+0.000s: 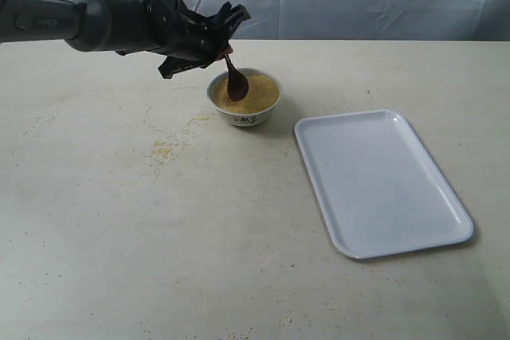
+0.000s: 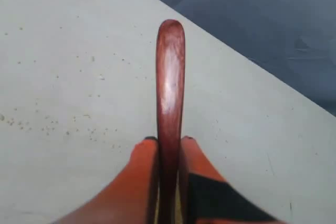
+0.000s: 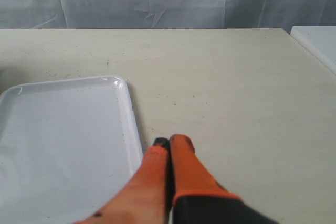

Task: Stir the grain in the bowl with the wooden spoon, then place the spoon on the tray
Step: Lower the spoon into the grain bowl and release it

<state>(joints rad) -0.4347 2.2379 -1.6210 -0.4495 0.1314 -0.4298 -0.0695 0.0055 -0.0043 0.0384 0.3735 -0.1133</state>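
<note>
So, the wooden spoon (image 1: 236,84) was held by its handle in the left end effector (image 1: 225,41), pinched tight between the orange fingers (image 2: 142,166), with its scoop down in the grain (image 1: 256,93). The bowl (image 1: 243,117) was sat toward the far edge of the surface (image 1: 119,220), with spilled grain (image 1: 165,149) scattered nearby. The tray (image 1: 382,189) was laid nearer the right edge, apart from the bowl. The right end effector (image 3: 168,142) was closed on nothing, held above the surface, away from the tray.
</note>
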